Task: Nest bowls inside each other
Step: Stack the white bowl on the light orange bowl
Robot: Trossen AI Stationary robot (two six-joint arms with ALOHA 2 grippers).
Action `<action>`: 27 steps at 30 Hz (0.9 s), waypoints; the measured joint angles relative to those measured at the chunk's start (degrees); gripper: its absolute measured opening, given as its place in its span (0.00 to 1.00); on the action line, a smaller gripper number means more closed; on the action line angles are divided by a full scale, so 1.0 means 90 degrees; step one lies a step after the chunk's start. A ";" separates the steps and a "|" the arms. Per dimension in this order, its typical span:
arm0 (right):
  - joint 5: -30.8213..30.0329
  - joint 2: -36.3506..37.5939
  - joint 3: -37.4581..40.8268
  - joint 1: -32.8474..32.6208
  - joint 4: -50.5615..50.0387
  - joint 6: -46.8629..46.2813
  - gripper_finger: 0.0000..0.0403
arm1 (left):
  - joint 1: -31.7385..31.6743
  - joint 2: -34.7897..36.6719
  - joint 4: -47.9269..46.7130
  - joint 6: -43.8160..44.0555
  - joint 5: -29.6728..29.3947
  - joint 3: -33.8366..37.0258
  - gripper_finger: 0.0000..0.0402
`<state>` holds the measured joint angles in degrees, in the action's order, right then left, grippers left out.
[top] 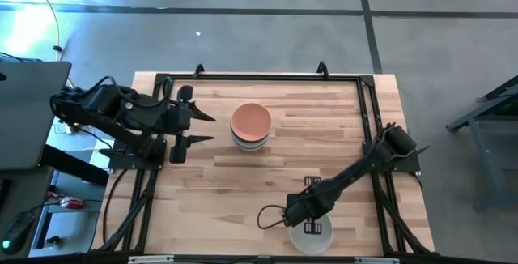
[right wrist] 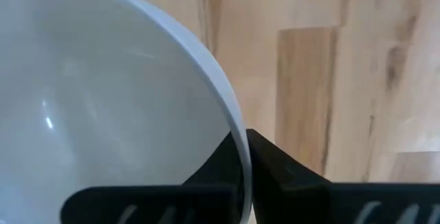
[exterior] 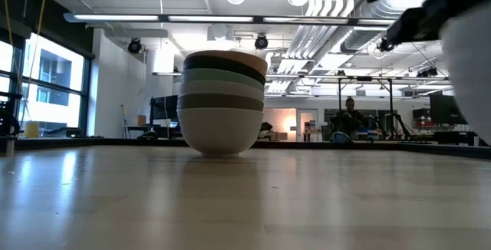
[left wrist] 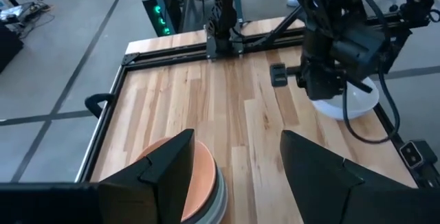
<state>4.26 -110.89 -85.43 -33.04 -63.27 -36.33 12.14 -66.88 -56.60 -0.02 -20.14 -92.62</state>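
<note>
Spanning most of the high view, the butcher-block table (top: 243,175) carries nearly all of the finished work, with one piece left out. Near its middle stands the stack of nested bowls (top: 251,126); the low view shows its layers, a white bowl (exterior: 221,131) at the bottom, then an olive-grey band, a pale mint one, a black one, and the peach-orange bowl (top: 251,120) sitting on top. How many white bowls are hidden inside the pile I cannot tell. Well apart from it, near the table's front edge on the robot's right, sits the last white bowl (top: 311,233), not yet nested. The right hand (right wrist: 242,159) is on it: its two fingers are closed tight across the rim, one inside the wall and one outside, so the bowl is gripped. I cannot tell whether it rests on the wood or is already lifted. The left hand (left wrist: 237,172) hovers beside the stack with its fingers about half open and nothing between them. By my reading the task is close to done; what remains is to carry this bowl across and seat it in the peach-orange one.
</note>
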 joint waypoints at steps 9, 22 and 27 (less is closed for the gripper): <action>0.0427 0.0440 0.0000 0.0403 0.0314 -0.0412 0.00 | 0.0000 0.0361 -0.0368 0.0032 -0.0201 0.0002 0.51; 0.0718 0.1190 0.0000 0.1106 0.0917 -0.1368 0.00 | 0.0000 0.0976 -0.0907 0.0064 -0.0544 0.0007 0.51; 0.0270 0.1463 0.0000 0.1360 0.1377 -0.1418 0.00 | 0.0000 0.1234 -0.0876 0.0050 -0.0698 0.0002 0.51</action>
<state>6.69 -97.72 -85.43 -20.80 -50.88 -49.09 12.14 -55.77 -64.49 0.43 -26.43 -92.60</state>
